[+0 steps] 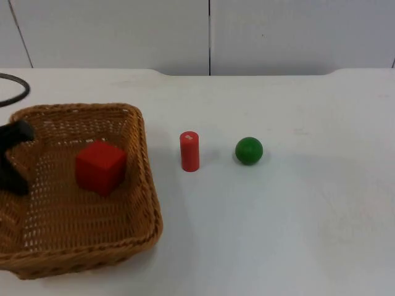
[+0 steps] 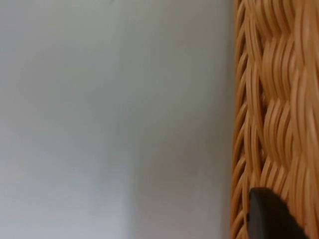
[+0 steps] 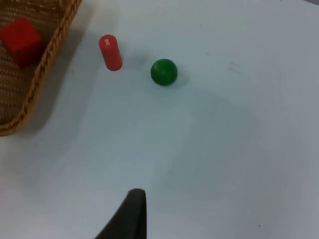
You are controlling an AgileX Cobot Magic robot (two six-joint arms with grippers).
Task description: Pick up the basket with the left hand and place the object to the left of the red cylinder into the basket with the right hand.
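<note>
Top view: wicker basket (image 1: 142,185) sits at the table's (image 1: 296,222) left side, red cube (image 1: 100,166) inside it. Left gripper (image 1: 11,157) is at the basket's left wall, black fingers straddling the rim, apparently clamped on it. Cube lies just right of that gripper, inside the basket. Red cylinder (image 1: 189,151) stands upright right of the basket, apart from it. Green ball (image 1: 249,150) rests further right, near the cylinder, not touching. A dark cable of the left arm curves in behind the basket at the table's far left.

Left wrist view: basket weave (image 2: 274,99) runs right up against the fingertip (image 2: 269,219); bare table (image 2: 109,119) beside it.

Right wrist view: right gripper's one visible fingertip (image 3: 130,214) hangs over bare table (image 3: 224,149), well back from everything; cannot tell if it is apart or together. Ahead of it sit the ball (image 3: 164,71), then the cylinder (image 3: 110,52), then the basket (image 3: 45,74) with the cube (image 3: 21,40) inside.
</note>
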